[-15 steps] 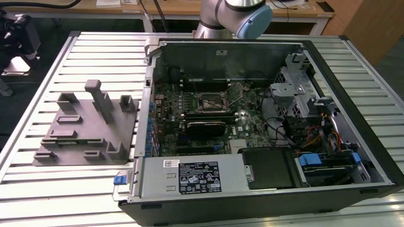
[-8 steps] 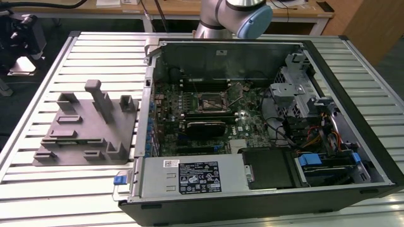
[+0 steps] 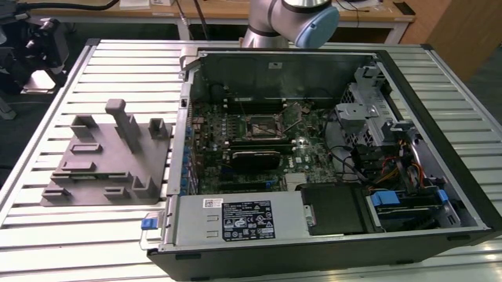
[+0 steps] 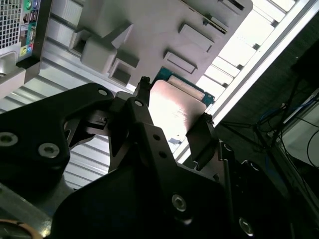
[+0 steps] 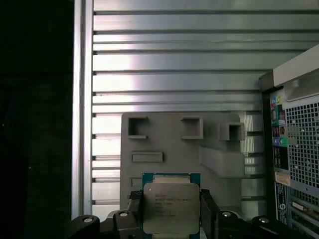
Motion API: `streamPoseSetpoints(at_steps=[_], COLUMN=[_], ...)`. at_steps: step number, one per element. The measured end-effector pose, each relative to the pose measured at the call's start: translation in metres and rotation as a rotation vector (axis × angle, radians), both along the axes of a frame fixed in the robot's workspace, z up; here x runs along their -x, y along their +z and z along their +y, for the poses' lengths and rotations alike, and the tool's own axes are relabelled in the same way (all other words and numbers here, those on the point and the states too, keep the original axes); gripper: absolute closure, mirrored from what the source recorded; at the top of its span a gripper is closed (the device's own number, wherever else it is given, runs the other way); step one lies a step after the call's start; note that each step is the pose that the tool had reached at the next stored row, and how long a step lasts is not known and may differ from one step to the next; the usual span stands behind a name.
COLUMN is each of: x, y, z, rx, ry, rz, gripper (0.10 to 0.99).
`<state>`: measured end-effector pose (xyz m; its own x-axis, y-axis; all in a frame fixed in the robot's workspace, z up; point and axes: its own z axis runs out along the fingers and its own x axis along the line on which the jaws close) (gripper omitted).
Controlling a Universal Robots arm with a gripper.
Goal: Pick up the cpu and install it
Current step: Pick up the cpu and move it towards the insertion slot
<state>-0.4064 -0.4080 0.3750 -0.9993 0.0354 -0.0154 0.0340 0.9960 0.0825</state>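
The cpu (image 5: 171, 206) is a flat silver-white square with a green rim. It sits between my gripper's (image 5: 171, 210) two black fingers (image 5: 133, 209), which are shut on its opposite edges. In the second wrist view the cpu (image 4: 175, 105) is again clamped in the gripper (image 4: 175, 105), held in the air above the grey fixture (image 4: 149, 30). In the first wrist view the grey fixture (image 5: 169, 139) lies on the slatted table right behind the chip. The motherboard socket (image 3: 261, 125) lies inside the open computer case (image 3: 439, 176) in the exterior view.
The grey fixture (image 3: 102, 170) with upright posts stands at the exterior view's left on the slatted metal table (image 3: 94, 235). Beside it, the case holds drive cages and cables (image 3: 384, 153). The case's rear panel (image 5: 299, 149) stands well away from the gripper. The arm's elbow (image 3: 302, 20) rises behind the case.
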Motion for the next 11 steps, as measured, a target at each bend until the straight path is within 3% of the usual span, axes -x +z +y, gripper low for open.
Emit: streamPoseSetpoints(at_steps=[11], x=[-0.0231], y=[0.0], z=[0.0], rx=[0.0], ry=[0.0], rz=[0.0006], gripper=[0.545])
